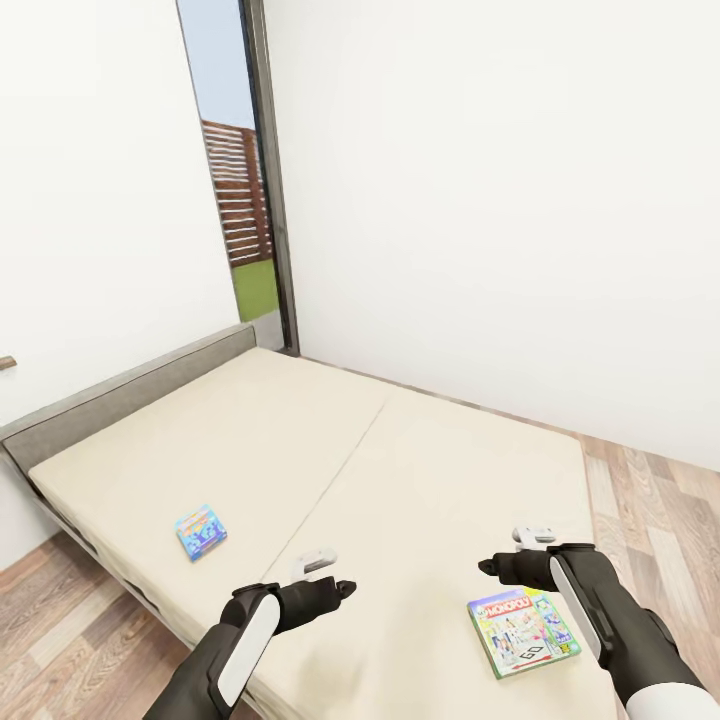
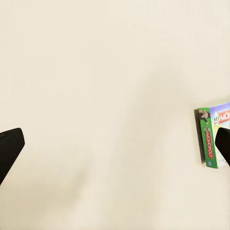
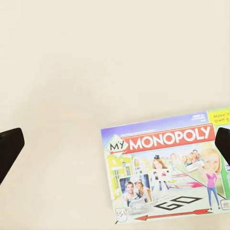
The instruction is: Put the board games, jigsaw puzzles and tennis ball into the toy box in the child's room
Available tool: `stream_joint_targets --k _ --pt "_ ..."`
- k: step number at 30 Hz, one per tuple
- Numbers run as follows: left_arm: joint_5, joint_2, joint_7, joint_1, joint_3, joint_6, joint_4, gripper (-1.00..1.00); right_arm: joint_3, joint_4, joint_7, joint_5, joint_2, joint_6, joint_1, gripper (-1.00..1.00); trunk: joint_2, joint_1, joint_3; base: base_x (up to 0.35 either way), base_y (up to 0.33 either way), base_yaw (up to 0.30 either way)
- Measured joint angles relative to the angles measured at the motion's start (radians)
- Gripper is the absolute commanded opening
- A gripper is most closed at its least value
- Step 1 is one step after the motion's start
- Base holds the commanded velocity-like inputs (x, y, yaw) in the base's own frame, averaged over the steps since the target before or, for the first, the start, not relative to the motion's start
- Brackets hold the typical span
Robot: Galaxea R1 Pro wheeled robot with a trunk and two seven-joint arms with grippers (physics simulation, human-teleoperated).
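At lower right of the head view, on the cream bed (image 1: 300,440): Monopoly board game (image 1: 522,631), flat, just beside the right gripper (image 1: 503,562), jaws apart. Probably light, stiff, slick; best pinched across a thin edge. Further left: small blue board game (image 1: 200,530), left gripper (image 1: 335,585) apart too.

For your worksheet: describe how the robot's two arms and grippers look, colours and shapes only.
Both arms are black with a long white panel along the forearm. The left gripper and right gripper are black and tapering, each topped by a small white block. No cables or markings show.
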Motion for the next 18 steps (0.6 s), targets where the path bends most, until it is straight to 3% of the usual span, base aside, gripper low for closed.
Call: stream_joint_targets --k 8,18 --pt "0.001 0.000 -0.001 0.000 -0.001 0.002 0.000 1.00 0.000 0.000 0.000 0.000 0.000 0.000 0.000 1.00 0.000 0.000 0.000 0.000 0.039 0.003" --pt "0.000 0.000 -0.001 0.000 -0.001 0.002 0.000 1.00 0.000 0.000 0.000 0.000 -0.001 0.000 0.000 1.00 0.000 0.000 0.000 0.000 0.163 0.001"
